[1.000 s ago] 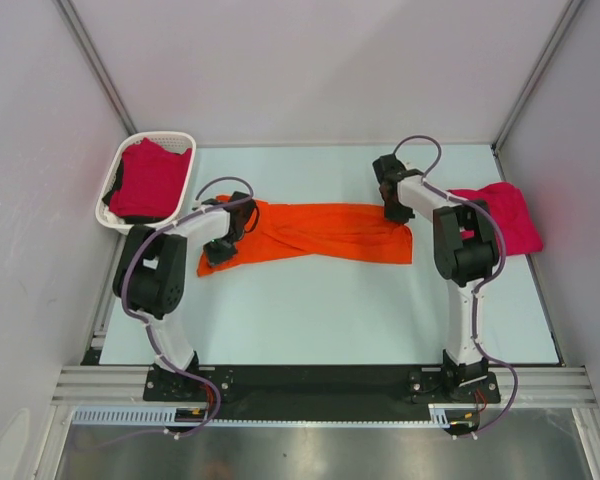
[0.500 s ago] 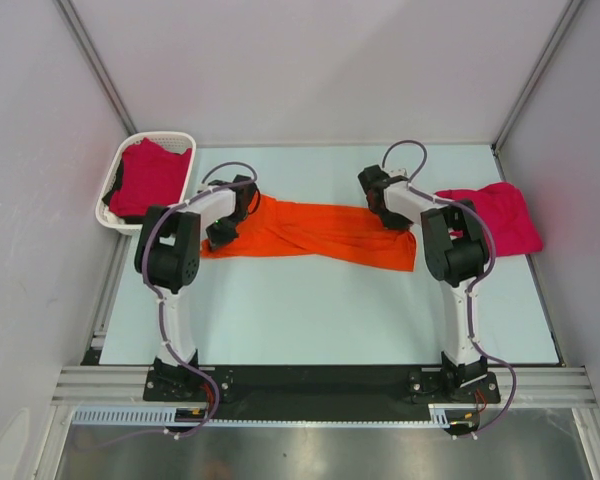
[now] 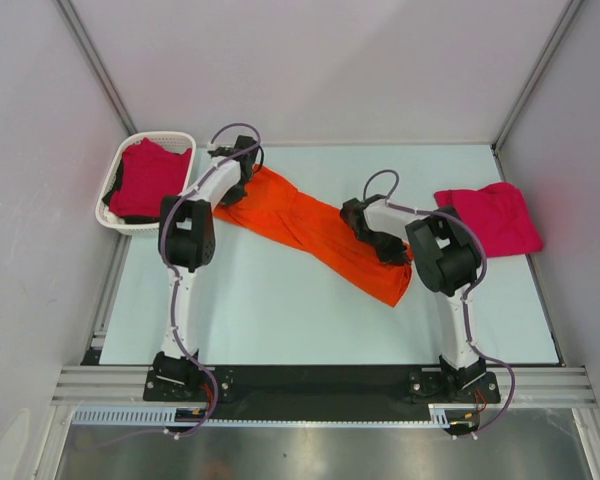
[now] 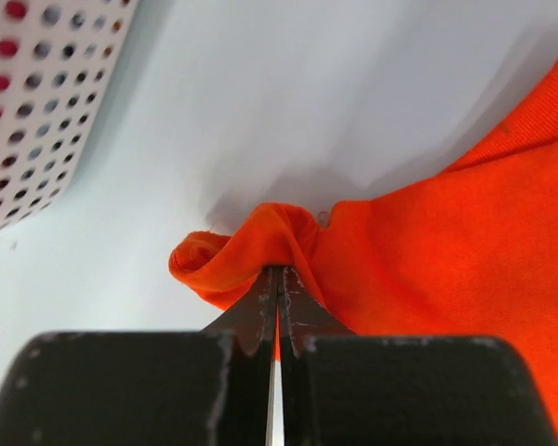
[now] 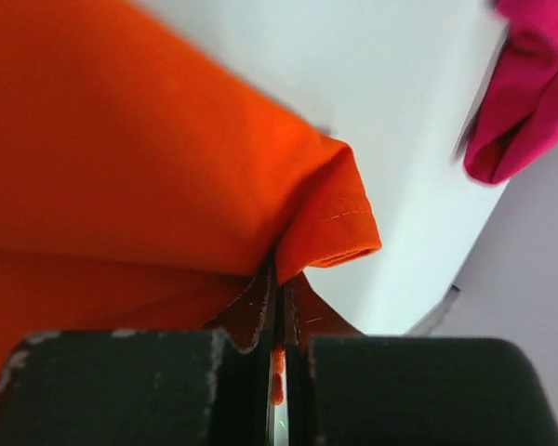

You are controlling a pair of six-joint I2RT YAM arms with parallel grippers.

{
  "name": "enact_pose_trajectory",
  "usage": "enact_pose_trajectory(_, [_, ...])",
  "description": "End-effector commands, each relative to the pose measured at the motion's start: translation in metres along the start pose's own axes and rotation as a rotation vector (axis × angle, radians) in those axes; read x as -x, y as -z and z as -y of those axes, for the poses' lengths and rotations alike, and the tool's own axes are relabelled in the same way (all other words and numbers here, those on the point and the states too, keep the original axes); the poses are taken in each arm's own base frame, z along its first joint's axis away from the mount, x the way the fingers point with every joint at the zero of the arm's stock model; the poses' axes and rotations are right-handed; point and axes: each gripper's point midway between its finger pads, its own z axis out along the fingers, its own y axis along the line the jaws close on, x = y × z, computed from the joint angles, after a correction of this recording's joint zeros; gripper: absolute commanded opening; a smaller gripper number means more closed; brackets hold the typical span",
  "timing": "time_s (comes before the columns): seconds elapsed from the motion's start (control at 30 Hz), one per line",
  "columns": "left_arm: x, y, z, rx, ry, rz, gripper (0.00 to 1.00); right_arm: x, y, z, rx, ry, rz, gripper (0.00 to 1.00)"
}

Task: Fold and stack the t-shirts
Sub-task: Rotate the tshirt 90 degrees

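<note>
L hand (image 4: 279,279) clamped, arm stretched fwd; R hand (image 5: 279,274) clamped, elbow bent.

Lab test cell, white panels (image 3: 330,60), aluminium frame (image 3: 320,385)

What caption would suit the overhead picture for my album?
Left gripper and right gripper, each shut on an end of the orange t-shirt, hold it slantwise across the table.
</note>
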Motion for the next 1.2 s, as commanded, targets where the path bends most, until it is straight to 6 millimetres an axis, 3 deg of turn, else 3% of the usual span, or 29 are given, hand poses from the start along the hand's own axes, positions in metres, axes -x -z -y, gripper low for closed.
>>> enact_pose_trajectory(0.0, [0.014,-0.002,0.015,-0.039,-0.038,0.003,0.00,-0.076,0.023,-0.058,0.196,0.103,-0.232,0.00])
enact_pose_trajectory(0.07, [0.011,-0.009,0.023,-0.052,-0.047,-0.008,0.00,-0.085,0.033,-0.069,0.212,0.133,-0.232,0.00])
enact_pose_trajectory(0.17, [0.022,-0.009,0.037,-0.102,-0.037,0.020,0.00,-0.098,0.047,-0.083,0.244,0.173,-0.232,0.01])
enact_pose_trajectory(0.23, [0.023,-0.016,0.044,-0.111,-0.055,0.020,0.00,-0.105,0.052,-0.084,0.236,0.191,-0.236,0.03])
enact_pose_trajectory(0.37, [0.037,-0.007,0.044,-0.120,-0.047,0.048,0.00,-0.114,0.057,-0.083,0.240,0.205,-0.241,0.17])
enact_pose_trajectory(0.43, [0.042,0.003,0.039,-0.135,-0.036,0.063,0.05,-0.111,0.059,-0.077,0.220,0.192,-0.226,0.49])
enact_pose_trajectory(0.47, [0.032,-0.001,0.036,-0.127,-0.048,0.046,0.10,-0.106,0.062,-0.072,0.209,0.183,-0.203,0.65])
enact_pose_trajectory(0.5, [0.035,0.003,0.035,-0.133,-0.035,0.066,0.18,-0.103,0.064,-0.068,0.192,0.175,-0.185,0.94])
enact_pose_trajectory(0.53, [0.043,0.016,0.030,-0.153,-0.014,0.093,0.22,-0.098,0.067,-0.061,0.171,0.166,-0.162,1.00])
enact_pose_trajectory(0.57, [0.030,0.011,0.024,-0.141,-0.031,0.074,0.26,-0.093,0.071,-0.059,0.170,0.156,-0.144,1.00])
enact_pose_trajectory(0.6, [0.034,0.014,0.025,-0.157,-0.010,0.100,0.52,-0.089,0.074,-0.055,0.171,0.141,-0.126,1.00])
enact_pose_trajectory(0.67, [0.029,0.022,0.013,-0.156,0.002,0.109,0.74,-0.079,0.080,-0.049,0.161,0.126,-0.092,1.00])
enact_pose_trajectory(0.7, [0.030,0.024,0.011,-0.159,0.013,0.123,0.92,-0.074,0.084,-0.045,0.166,0.110,-0.070,0.99])
enact_pose_trajectory(0.73, [0.031,0.029,0.008,-0.163,0.017,0.134,0.97,-0.069,0.087,-0.043,0.161,0.105,-0.050,1.00])
enact_pose_trajectory(1.0, [0.024,0.063,-0.015,-0.227,0.023,0.184,1.00,-0.032,0.135,-0.020,0.249,0.032,0.072,1.00])
enact_pose_trajectory(1.07, [0.018,0.066,-0.020,-0.227,0.015,0.184,1.00,-0.034,0.146,-0.012,0.267,0.045,0.069,1.00])
enact_pose_trajectory(1.17, [0.015,0.071,-0.029,-0.219,0.020,0.192,1.00,-0.041,0.146,0.001,0.212,0.059,0.042,1.00])
